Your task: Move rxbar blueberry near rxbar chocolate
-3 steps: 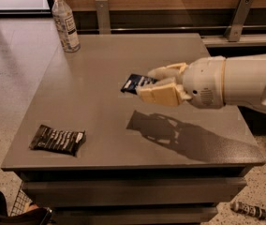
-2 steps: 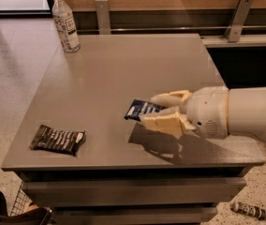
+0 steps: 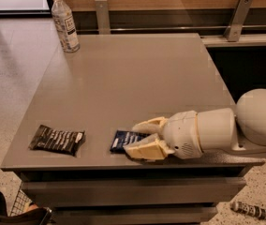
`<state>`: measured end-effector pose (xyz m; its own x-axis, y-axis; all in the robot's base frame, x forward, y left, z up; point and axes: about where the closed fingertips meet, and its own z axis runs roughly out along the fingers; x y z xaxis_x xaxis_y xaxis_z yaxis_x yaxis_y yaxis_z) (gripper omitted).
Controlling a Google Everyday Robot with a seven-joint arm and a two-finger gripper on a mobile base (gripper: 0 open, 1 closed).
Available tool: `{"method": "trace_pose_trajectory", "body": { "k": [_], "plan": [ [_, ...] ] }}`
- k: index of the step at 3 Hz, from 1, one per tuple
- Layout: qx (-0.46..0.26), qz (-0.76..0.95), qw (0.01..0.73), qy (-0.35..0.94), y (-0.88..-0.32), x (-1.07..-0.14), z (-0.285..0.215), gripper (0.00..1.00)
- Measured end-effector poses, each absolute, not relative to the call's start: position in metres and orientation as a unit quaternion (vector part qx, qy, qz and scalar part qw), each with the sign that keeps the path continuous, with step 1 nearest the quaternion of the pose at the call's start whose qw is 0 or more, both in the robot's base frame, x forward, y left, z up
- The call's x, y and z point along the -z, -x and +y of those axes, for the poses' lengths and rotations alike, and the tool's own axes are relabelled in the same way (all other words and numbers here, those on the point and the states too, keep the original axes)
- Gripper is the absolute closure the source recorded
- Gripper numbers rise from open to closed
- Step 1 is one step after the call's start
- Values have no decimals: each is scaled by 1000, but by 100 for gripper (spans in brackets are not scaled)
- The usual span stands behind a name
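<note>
Rxbar blueberry [image 3: 121, 141], clasped by gripper [image 3: 132, 138], lies on table [image 3: 123, 69] near rxbar chocolate [image 3: 57, 139]

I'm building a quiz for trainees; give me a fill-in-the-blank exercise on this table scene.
The gripper grips the rxbar blueberry near the ___ edge of the table. In the picture, the rxbar chocolate lies to its ___. The water bottle stands ___ at a far corner.
Missing: front; left; upright.

rxbar blueberry [image 3: 122, 139] partly behind end effector [image 3: 129, 138]
</note>
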<state>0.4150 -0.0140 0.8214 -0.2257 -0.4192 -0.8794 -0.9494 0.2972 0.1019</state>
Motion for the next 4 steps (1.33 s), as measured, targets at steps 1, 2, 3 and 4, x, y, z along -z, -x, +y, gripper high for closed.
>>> {"method": "trace_pose_trajectory", "body": {
  "k": [1,2,3,4],
  "plan": [
    [-326,697,399,498,-418,-812,10,100],
    [-326,697,399,499,-417,-812,11,80],
    [-325,696,399,501,-416,-813,13,50],
    [-324,695,398,503,-416,-814,14,26]
  ]
}}
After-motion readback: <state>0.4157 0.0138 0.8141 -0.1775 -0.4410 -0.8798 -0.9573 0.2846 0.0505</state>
